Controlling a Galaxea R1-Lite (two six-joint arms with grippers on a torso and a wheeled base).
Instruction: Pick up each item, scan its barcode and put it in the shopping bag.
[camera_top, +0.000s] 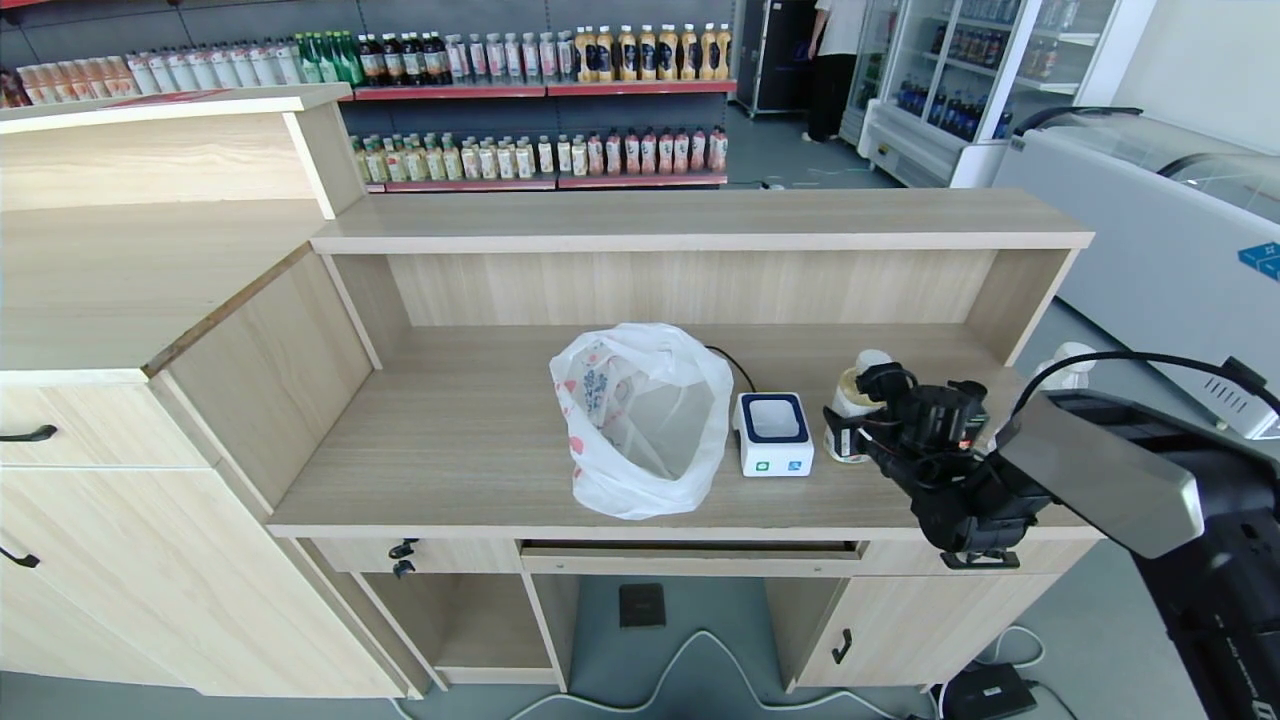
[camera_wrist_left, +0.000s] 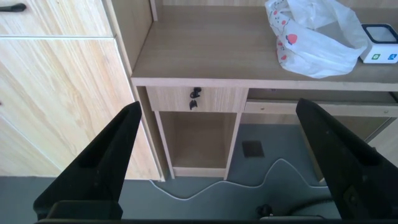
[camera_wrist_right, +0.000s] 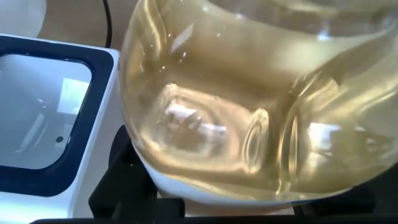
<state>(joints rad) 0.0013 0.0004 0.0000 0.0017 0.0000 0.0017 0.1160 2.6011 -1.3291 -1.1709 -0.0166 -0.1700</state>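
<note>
A clear bottle of pale yellow drink (camera_top: 850, 398) with a white cap stands at a slight tilt just right of the white barcode scanner (camera_top: 772, 432) on the wooden desk (camera_top: 460, 440). My right gripper (camera_top: 872, 428) is shut on the bottle from the right. In the right wrist view the bottle (camera_wrist_right: 261, 106) looms large beside the scanner (camera_wrist_right: 43, 118). The white plastic shopping bag (camera_top: 640, 420) stands open left of the scanner. My left gripper (camera_wrist_left: 219, 107) is open with nothing in it, raised and off to the left of the desk, facing the bag (camera_wrist_left: 314, 37).
The desk has a raised back ledge (camera_top: 700, 230) and side walls. A taller wooden counter (camera_top: 150, 250) adjoins on the left. A white object (camera_top: 1065, 362) shows partly behind my right arm. The scanner's cable (camera_top: 735, 368) runs behind the bag. Drawers sit under the desk front.
</note>
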